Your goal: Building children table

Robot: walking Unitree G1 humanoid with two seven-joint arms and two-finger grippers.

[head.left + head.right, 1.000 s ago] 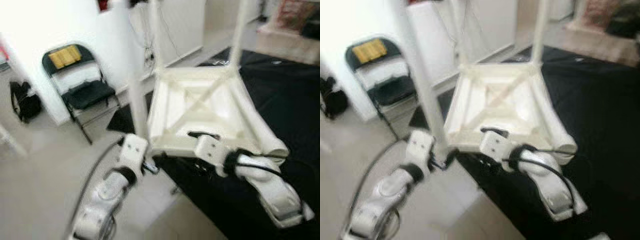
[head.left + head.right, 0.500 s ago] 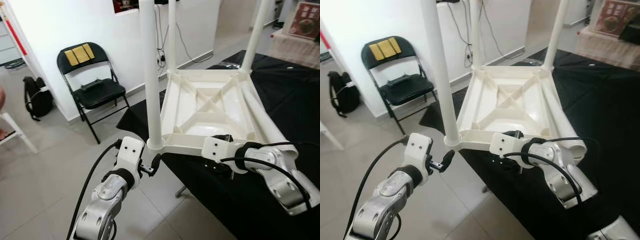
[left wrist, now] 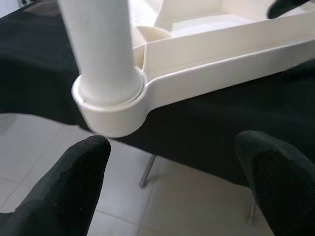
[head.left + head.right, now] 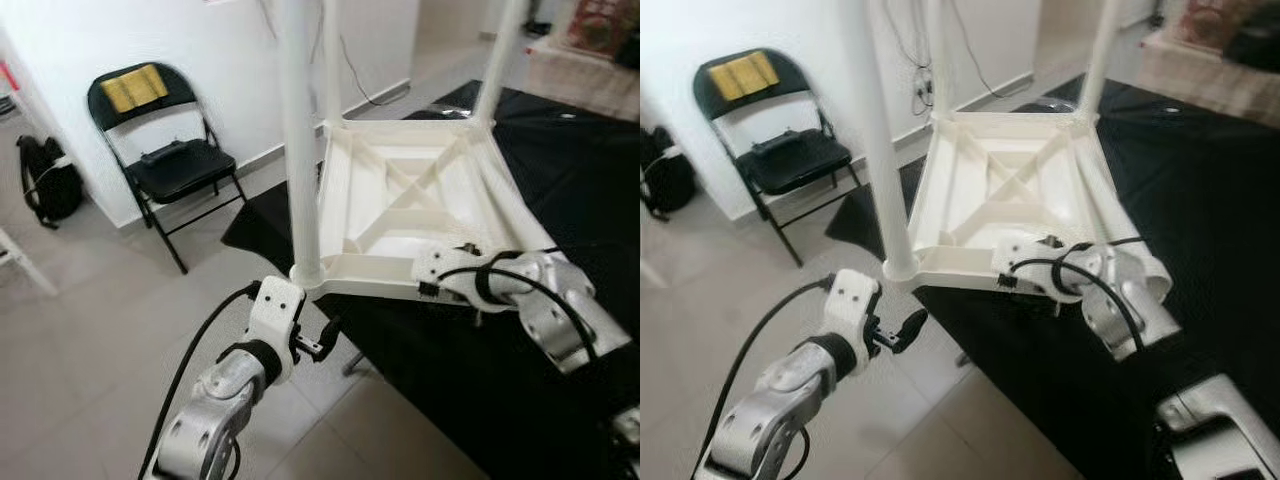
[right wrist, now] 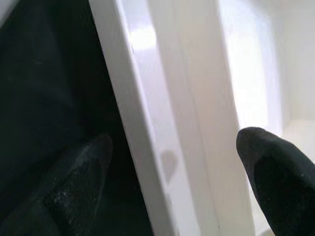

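A white plastic children's table [image 4: 400,215] lies upside down on a black cloth [image 4: 570,170], its legs pointing up. The near-left leg [image 4: 298,130] stands in its corner socket [image 3: 110,110]. My left gripper [image 4: 322,338] hangs open just below and in front of that socket, over the floor, touching nothing; its fingers [image 3: 78,167] are spread wide. My right gripper [image 4: 445,272] is at the table's near rim [image 5: 172,123]. It is open, with one finger on the cloth side and the other inside the frame.
A black folding chair [image 4: 165,150] with a yellow pad on its backrest stands by the white wall at the left. A dark backpack [image 4: 45,180] lies further left. Tiled floor [image 4: 100,320] spreads in front of the cloth-covered surface.
The view has shifted and sharpened. My left gripper has dropped a little away from the corner socket. My right arm stays at the near rim, with its elbow swung outward.
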